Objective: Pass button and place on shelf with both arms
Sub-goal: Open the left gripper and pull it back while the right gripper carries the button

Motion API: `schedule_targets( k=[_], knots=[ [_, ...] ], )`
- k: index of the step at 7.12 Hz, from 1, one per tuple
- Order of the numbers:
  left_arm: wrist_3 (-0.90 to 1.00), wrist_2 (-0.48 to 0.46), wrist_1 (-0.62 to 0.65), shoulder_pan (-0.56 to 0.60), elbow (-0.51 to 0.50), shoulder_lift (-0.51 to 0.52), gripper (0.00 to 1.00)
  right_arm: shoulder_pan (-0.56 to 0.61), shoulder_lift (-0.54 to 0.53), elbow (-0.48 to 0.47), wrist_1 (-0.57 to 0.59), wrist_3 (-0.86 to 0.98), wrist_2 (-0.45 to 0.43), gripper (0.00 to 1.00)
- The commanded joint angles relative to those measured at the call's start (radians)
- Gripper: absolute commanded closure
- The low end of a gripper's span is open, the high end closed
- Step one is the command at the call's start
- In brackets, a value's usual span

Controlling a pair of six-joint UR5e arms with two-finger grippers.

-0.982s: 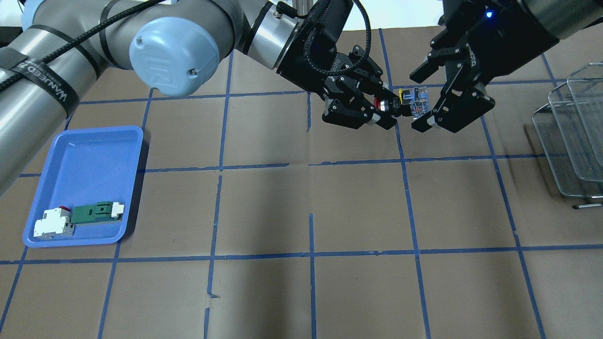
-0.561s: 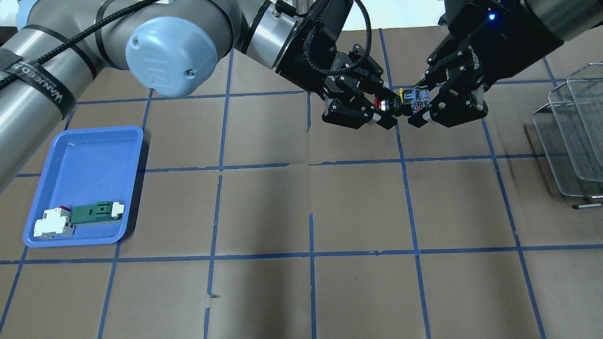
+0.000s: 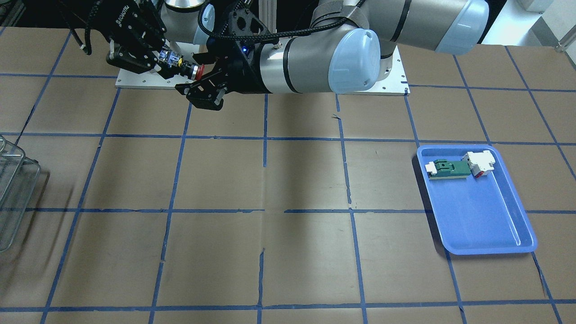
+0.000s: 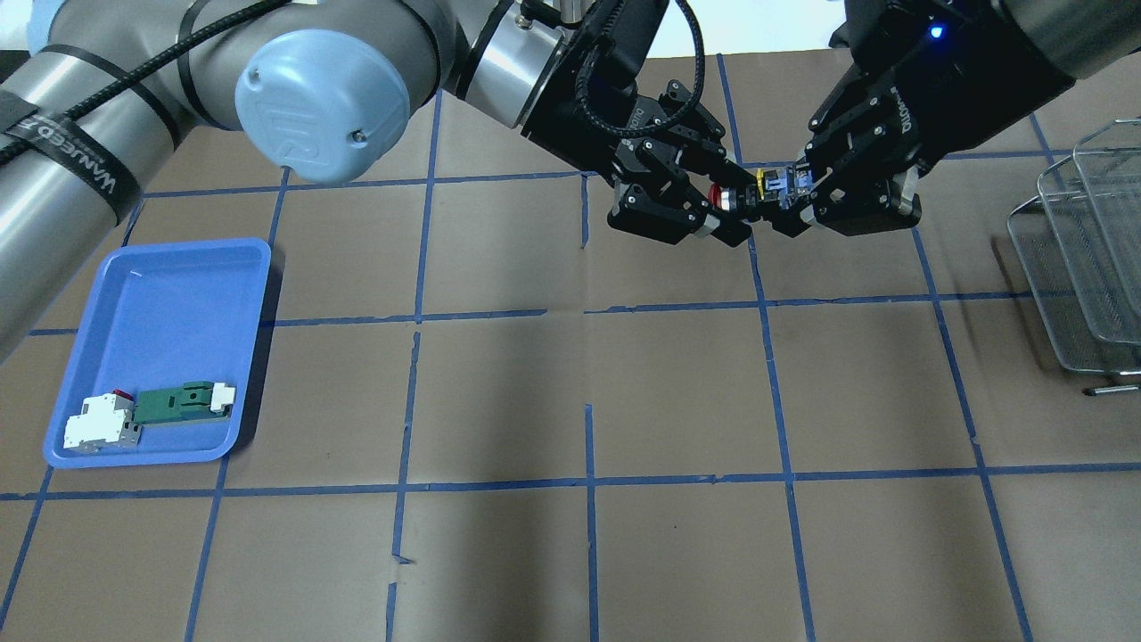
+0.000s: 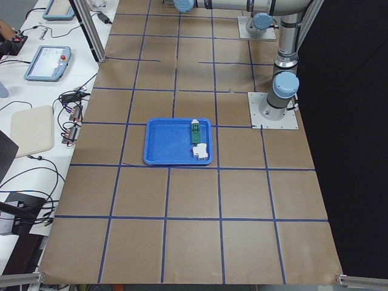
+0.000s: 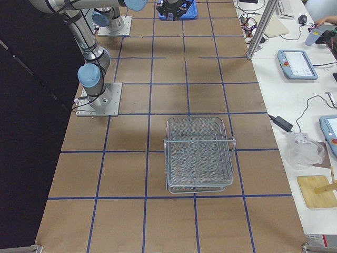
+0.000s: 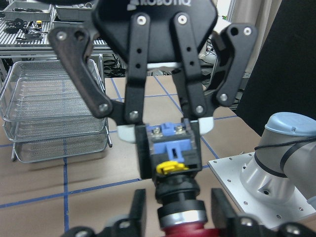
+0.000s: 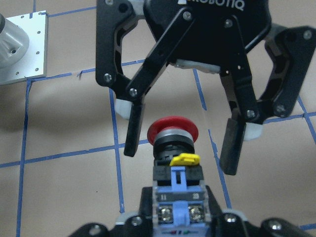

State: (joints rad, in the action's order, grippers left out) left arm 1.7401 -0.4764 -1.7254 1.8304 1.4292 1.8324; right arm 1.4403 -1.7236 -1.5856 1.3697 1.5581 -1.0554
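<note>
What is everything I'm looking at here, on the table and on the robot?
Button: one, red cap, black collar, blue-and-yellow body; in the air between the arms.
Tray: one, blue; on the table, robot's left side.
Green-and-white block: one; in the tray.
White-and-red block: one; in the tray, beside the green one.
Wire-mesh shelf: one, silver; on the table, robot's right side.
Table: one, brown, blue tape grid.
Left arm: silver-grey, light-blue caps; black fingers open around the red cap.
Right arm: same colours; black fingers shut on the button's body.
</note>
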Motion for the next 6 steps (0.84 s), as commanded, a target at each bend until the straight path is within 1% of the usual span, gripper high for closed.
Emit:
schedule_targets(
  k=[1,2,3,4,5,6],
  knots=[
    [-0.061,-0.007,0.006,-0.005,-0.012,-0.002,0.0,0.0,0.001,-0.001,-0.001,-0.003,0.0,1.0],
    [-0.152,-0.021,0.038,-0.019,-0.013,-0.01,0.0,-0.008,0.004,-0.001,0.003,-0.004,-0.005,1.0],
    [-0.275,-0.101,0.078,-0.031,-0.025,-0.028,0.0,-0.032,0.005,-0.001,0.017,-0.013,-0.112,1.0],
    [-0.375,-0.195,0.092,-0.042,-0.057,-0.034,0.0,-0.111,0.01,-0.001,0.017,-0.009,-0.218,1.0],
    [-0.433,-0.276,0.086,-0.049,-0.082,-0.035,0.0,-0.212,0.025,-0.001,0.02,-0.009,-0.25,1.0],
    [-0.479,-0.374,0.084,-0.06,-0.093,-0.038,0.0,-0.274,0.079,0.013,0.058,-0.006,-0.296,1.0]
  ],
)
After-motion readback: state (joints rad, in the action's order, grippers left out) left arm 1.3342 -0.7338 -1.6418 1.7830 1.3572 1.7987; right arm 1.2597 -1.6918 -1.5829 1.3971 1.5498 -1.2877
